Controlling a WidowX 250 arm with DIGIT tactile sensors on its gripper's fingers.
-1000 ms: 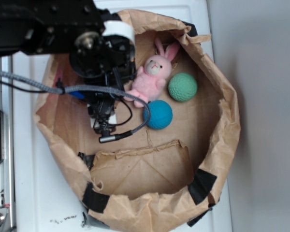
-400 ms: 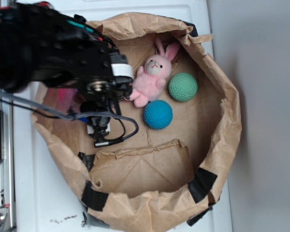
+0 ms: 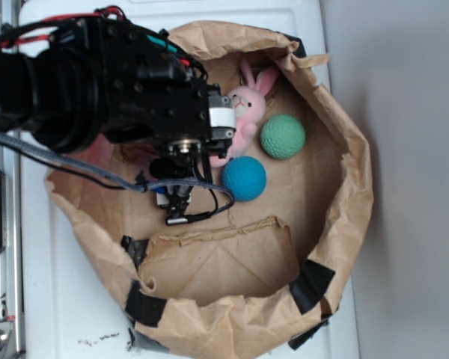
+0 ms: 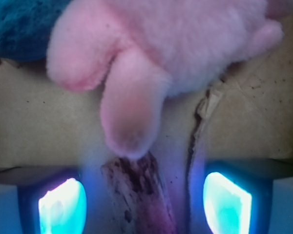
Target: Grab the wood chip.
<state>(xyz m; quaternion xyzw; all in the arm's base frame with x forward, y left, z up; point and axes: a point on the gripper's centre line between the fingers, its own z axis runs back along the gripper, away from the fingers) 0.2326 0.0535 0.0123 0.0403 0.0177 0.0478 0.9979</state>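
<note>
Gripper (image 4: pixel 145 204) low inside paper bag (image 3: pixel 344 224), fingers (image 4: pixel 61 207) spread apart, nothing between them yet except air above the target. Glowing blue pads visible at either side of wrist view, bottom corners.

Wood chip (image 4: pixel 141 195) lying flat on bag floor, directly between the two fingers, long axis running away from the wrist camera; only its far end visible, rest cut off below. Dark, grainy, rough surface. Not visible in exterior view; hidden under the arm.

Pink plush bunny (image 4: pixel 161 53) just ahead of the fingers, one limb hanging down to the far tip of the chip, touching or nearly so; cannot tell which. Blue ball (image 3: pixel 244 178) ahead and to one side, green ball (image 3: pixel 282 135) further off beyond the bunny. Crease or tear in bag floor beside the chip.

Handling estimate: light, stiff, thin, rough enough not to slip on pads; possibly brittle or flaky at edges, so moderate squeeze only. Flat against the paper, so fingertips need to reach floor level to catch the side edges.

Hold point: across the narrow width, mid-length, well back from the bunny-side tip to avoid pinching plush. Alignment across width looks about centred.
</note>
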